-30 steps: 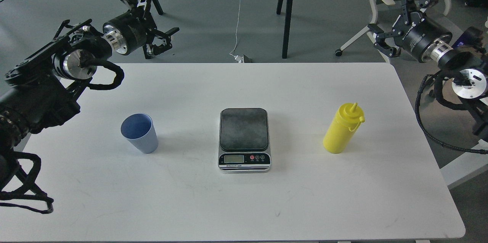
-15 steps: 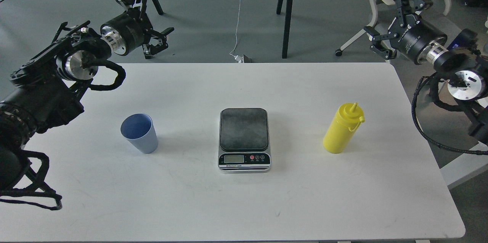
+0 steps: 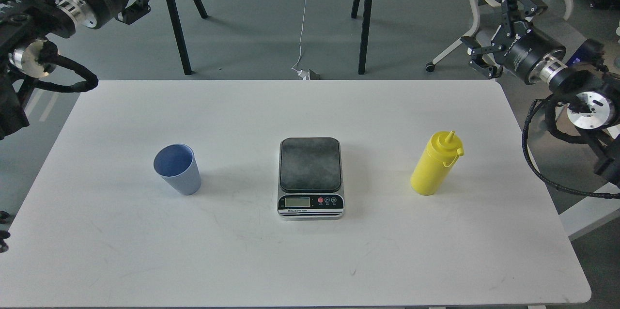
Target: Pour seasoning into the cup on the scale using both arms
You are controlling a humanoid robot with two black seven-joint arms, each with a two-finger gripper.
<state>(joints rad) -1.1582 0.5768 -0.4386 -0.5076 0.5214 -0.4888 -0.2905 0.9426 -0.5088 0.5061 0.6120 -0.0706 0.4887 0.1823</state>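
- Now the left arm has swung up and away to the top left corner, far from the table [image 3: 116, 260]. A moment ago it hung near the table's back left edge.
- Only part of the left gripper [image 3: 138, 1] shows at the picture's edge, so I cannot tell if it is open or closed. It holds nothing I can see.
- The right gripper [image 3: 494, 33] has crept a little nearer the table's back right corner. Its two fingers are spread wide and hold nothing.
- So I think the real work has not begun yet.
- The cup [image 3: 178, 169] stands on the table, well to the left of the scale [image 3: 310, 177], not on it. Its mouth faces up.
- The seasoning [image 3: 435, 163] stands on its bottom, well to the right of the scale. Its long side runs up and down, and its tip points up.
- The scale's top is bare.
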